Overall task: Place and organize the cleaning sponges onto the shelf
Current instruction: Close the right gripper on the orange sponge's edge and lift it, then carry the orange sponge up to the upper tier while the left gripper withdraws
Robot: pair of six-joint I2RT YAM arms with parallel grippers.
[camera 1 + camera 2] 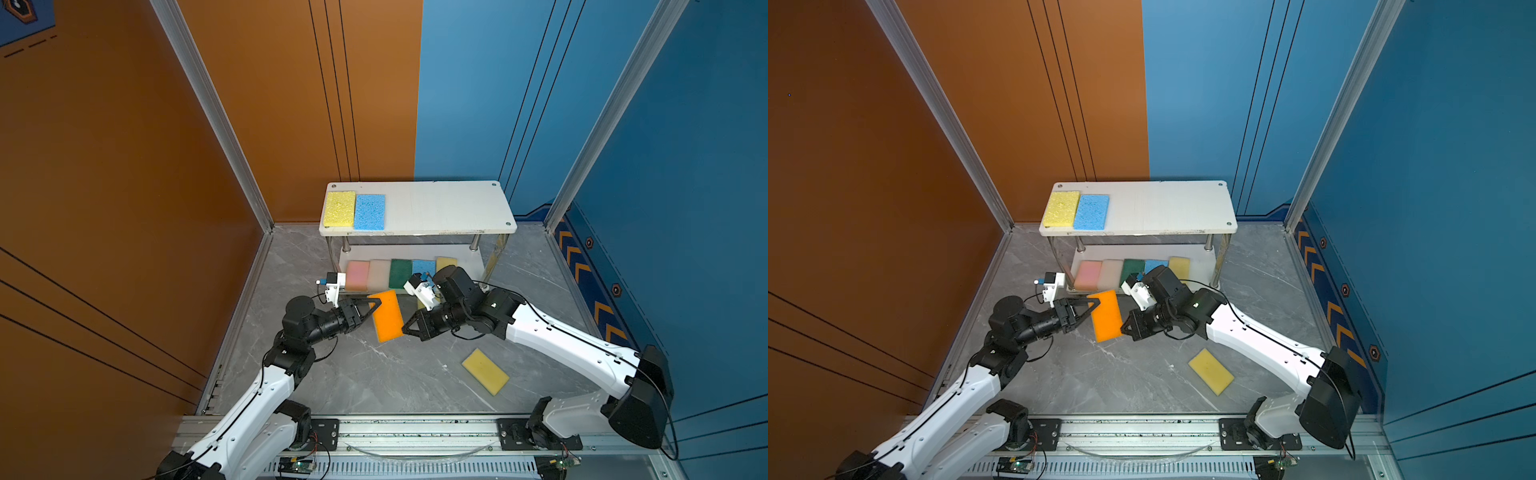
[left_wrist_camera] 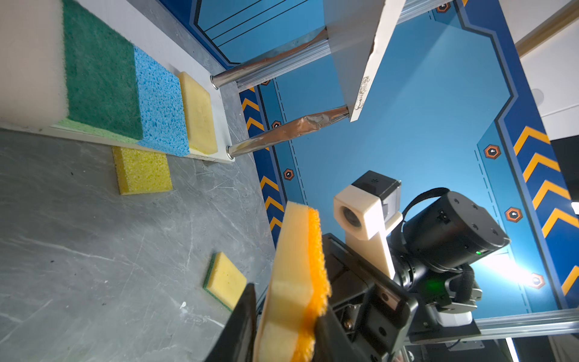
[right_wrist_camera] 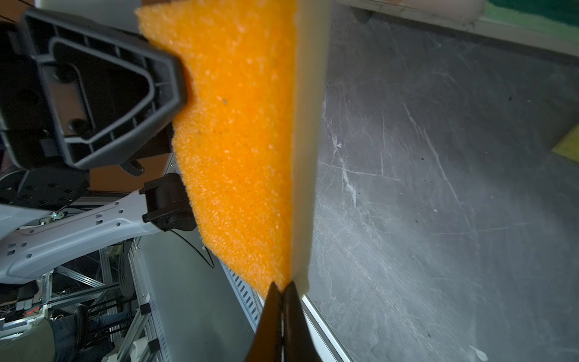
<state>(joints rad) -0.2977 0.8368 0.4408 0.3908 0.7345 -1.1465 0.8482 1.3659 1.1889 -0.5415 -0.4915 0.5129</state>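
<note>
**Right gripper pinches orange sponge, left gripper slack**

Right jaws clamped on one corner. Left jaws straddle the opposite end, part-open, with a gap on one side. Sponge hangs orange face up over mid-tabletop, before the shelf. Top board, left end: yellow sponge beside blue sponge. Lower board: row of five sponges, right arm's wrist blocking its right front. Loose yellow sponge near the tabletop's front edge, right of the middle. Second loose sponge just beside the lower board's front edge.
</note>
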